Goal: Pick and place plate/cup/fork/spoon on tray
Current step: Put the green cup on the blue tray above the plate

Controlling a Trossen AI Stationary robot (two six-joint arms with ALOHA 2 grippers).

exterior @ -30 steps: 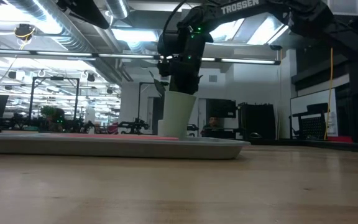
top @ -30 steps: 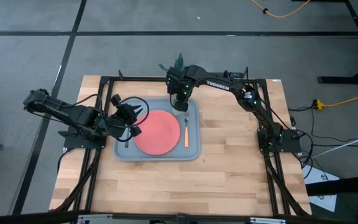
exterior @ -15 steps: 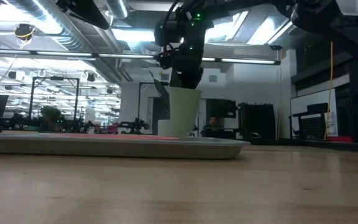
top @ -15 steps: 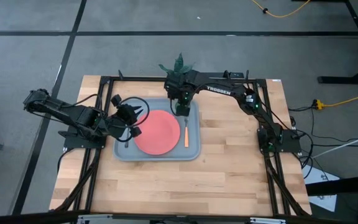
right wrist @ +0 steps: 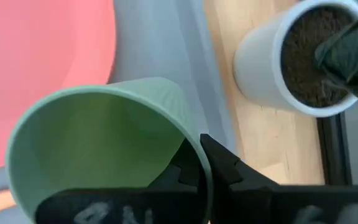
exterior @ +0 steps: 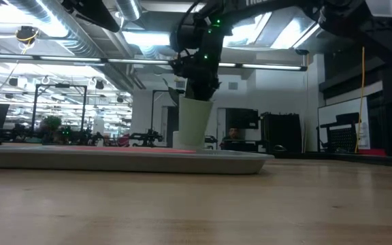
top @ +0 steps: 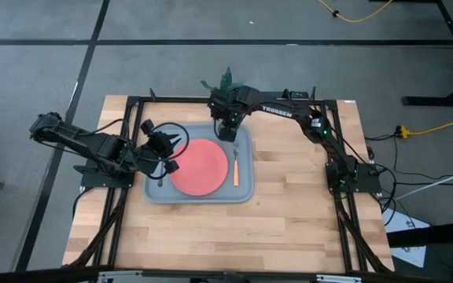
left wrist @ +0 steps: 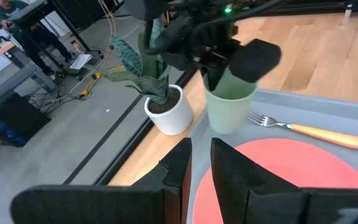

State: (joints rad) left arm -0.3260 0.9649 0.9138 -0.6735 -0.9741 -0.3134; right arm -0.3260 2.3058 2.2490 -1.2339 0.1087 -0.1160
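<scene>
Plant pot (left wrist: 166, 112) just beside cup (left wrist: 227, 107), prob. apart

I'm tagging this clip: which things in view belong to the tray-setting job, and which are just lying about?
Part of the job:
tray
plate
cup, in the right gripper
fork
spoon, near the left gripper

Just lying about:
potted plant, beyond the tray's far edge

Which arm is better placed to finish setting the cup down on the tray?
The right: its end effector is clamped on the cup rim, over the tray far corner. The left end effector sits at the opposite edge.
</scene>
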